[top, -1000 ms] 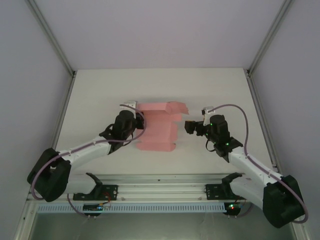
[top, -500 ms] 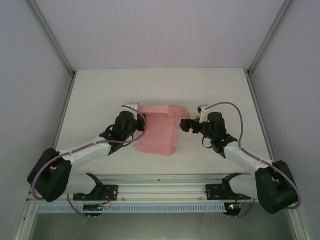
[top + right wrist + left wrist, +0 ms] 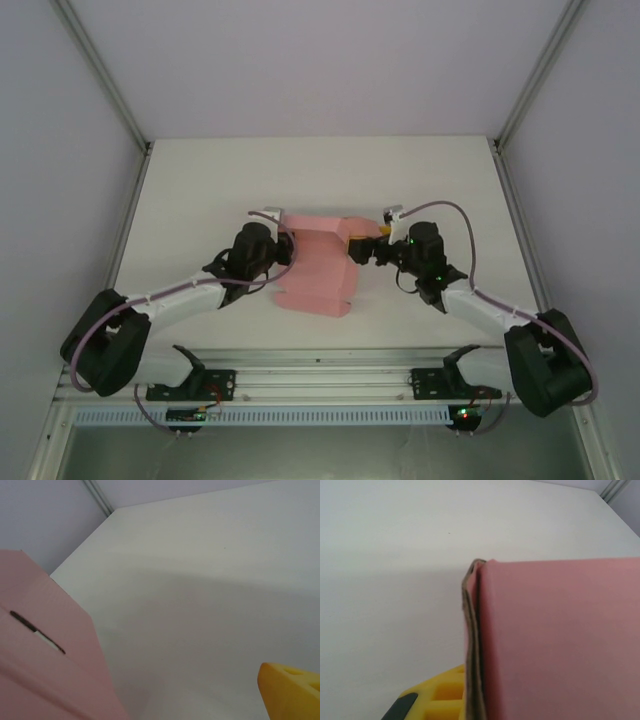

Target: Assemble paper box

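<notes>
The paper box [image 3: 318, 272] lies as a partly folded pink sheet about midway across the tabletop [image 3: 200, 190], somewhat nearer the near edge than the far one. Its long body runs from near to far, and a shorter panel sticks out to the right at its far end. The left gripper [image 3: 277, 247] comes in from the left and is clamped on the sheet's left edge towards the far end. In the left wrist view that edge appears as a doubled layer of card standing up from the surface, with one yellow finger pad [image 3: 440, 697] pressed against it from the left. The right gripper [image 3: 362, 246] sits at the right side of the sheet, at the projecting far panel, with its jaws spread wide and that panel between them. From above, its yellow finger [image 3: 357, 240] seems to sit just at the panel's edge, but whether it touches the card cannot be made out. In the right wrist view one yellow fingertip [image 3: 292, 690] is at the lower right, and a pink panel with a short cut slit [image 3: 37, 632] rises at the left. Bare white surface lies between fingertip and panel.
</notes>
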`<state>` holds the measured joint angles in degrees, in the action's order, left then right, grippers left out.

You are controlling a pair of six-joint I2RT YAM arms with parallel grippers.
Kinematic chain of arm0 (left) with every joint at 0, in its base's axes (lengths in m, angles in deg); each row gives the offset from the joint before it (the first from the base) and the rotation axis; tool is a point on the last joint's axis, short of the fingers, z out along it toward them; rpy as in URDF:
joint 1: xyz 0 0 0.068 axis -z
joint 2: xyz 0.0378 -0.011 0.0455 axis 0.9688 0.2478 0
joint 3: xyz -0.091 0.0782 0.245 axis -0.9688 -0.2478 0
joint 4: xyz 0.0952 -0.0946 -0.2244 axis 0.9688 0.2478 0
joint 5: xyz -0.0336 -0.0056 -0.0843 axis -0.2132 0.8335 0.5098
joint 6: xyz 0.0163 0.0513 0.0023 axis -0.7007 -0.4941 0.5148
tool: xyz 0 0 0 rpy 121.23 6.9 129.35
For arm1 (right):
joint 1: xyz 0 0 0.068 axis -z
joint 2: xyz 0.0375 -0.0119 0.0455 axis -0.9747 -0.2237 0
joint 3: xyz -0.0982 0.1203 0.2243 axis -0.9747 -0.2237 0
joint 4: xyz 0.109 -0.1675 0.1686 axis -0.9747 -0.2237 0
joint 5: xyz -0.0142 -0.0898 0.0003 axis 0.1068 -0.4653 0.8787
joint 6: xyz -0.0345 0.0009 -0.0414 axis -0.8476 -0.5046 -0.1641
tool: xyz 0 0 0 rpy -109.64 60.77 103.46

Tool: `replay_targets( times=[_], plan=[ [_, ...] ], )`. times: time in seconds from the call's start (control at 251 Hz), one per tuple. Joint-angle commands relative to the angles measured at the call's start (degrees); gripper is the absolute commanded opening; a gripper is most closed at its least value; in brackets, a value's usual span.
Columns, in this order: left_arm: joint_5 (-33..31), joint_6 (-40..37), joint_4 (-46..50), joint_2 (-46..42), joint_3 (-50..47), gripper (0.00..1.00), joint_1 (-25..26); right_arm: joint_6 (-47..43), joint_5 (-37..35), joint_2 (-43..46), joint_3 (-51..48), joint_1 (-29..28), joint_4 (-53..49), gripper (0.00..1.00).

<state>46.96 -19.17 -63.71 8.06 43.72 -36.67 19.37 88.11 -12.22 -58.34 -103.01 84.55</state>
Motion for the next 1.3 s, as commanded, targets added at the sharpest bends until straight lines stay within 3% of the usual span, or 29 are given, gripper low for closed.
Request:
replay_targets(
  times=[0.0,0.231,0.331,0.499,0.722,0.858,0.962,1.074,1.185,1.297],
  plan=[
    [2.99,0.80,-3.51,0.03,1.98,0.00,-0.21,-1.20,-1.90,-3.54,2.65,-2.19,1.50,1.00],
    [-0.03,1.52,-1.80,-1.02,1.46,0.00,-0.16,-0.66,-5.84,-4.23,3.78,-4.04,-0.24,1.00],
    [-3.21,1.88,-0.39,-1.49,1.10,0.00,-0.45,-1.87,-6.93,-0.06,2.52,-3.78,-3.15,1.00],
    [-3.32,2.84,2.16,-2.01,0.48,0.00,-2.94,-5.60,-8.88,10.27,0.58,-2.90,-11.40,1.00],
    [-1.38,1.27,1.71,-3.02,-1.60,0.00,-4.52,-3.30,-11.17,21.23,0.72,3.58,-20.28,1.00],
    [3.17,-0.93,-0.49,-3.63,-2.78,0.00,-4.72,2.74,-12.11,22.52,0.96,10.40,-21.09,1.00],
    [5.49,-1.58,-2.04,-3.96,-3.29,0.00,-4.76,4.15,-5.96,19.66,3.02,15.02,-21.80,1.00],
    [6.97,-2.00,-2.41,-3.91,-3.12,0.00,-4.76,2.36,1.88,14.77,5.90,15.56,-20.00,0.98],
    [6.61,-1.63,-2.48,-3.70,-2.96,0.00,-4.69,0.23,12.54,9.63,8.07,13.58,-18.44,0.93],
    [6.64,-1.20,-2.60,-3.55,-2.78,0.00,-4.71,-2.52,16.70,5.94,9.54,9.72,-18.30,0.93]
  ],
)
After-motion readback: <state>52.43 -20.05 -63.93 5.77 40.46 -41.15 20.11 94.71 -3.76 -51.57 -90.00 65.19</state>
